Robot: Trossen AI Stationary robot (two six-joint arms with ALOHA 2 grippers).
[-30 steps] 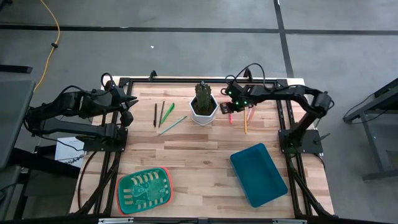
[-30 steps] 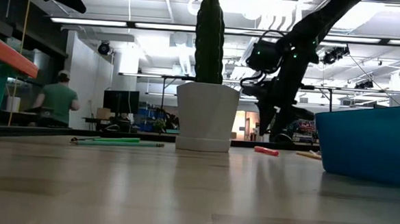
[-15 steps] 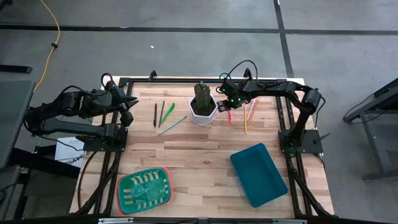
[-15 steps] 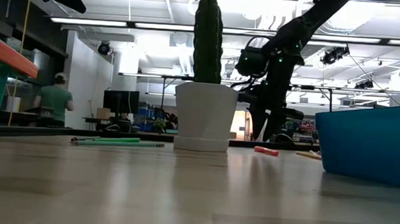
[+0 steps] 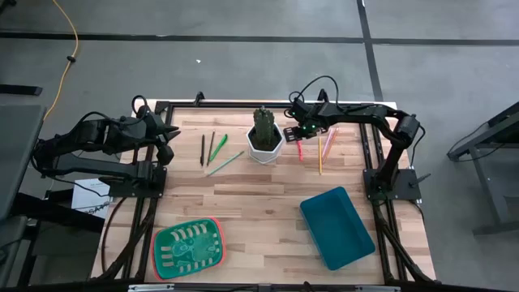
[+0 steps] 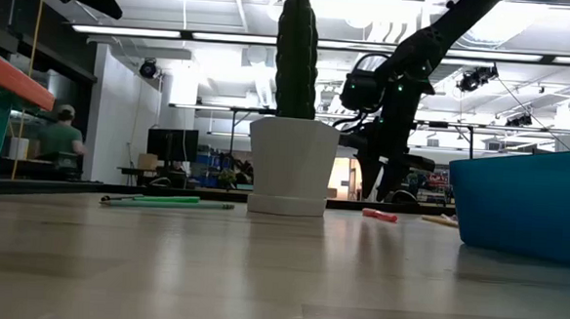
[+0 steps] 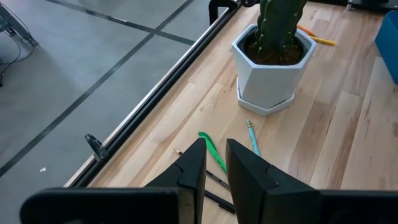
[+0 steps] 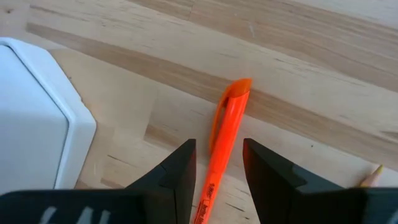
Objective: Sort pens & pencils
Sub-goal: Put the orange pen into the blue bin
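**Right claw straddles an orange-red pen beside the cactus pot**

The white cactus pot (image 5: 265,143) serves as the landmark on the wooden surface (image 5: 243,199). Far to its left, the left claw (image 5: 170,134) waits at the surface's edge, its fingers (image 7: 193,171) standing a narrow gap apart with nothing between them. Between that claw and the pot lies one group of sticks: a black pen (image 5: 202,150), a slim dark pencil (image 5: 211,148), a bright green pen (image 5: 218,147), and a pale teal pencil (image 5: 225,163) lying aslant nearest the pot. In front of the pot, toward the near left corner, sits a green slotted tray (image 5: 188,246).

Just right of the pot the right claw (image 5: 301,135) is low over the surface, its fingers (image 8: 180,171) spread apart on either side of an orange-red pen (image 8: 225,134); whether they touch it cannot be told. Further right of the pot lie a yellow pencil (image 5: 319,156) and a pink pen (image 5: 328,144). A blue bin (image 5: 337,226) sits in front and to the right of the pot.
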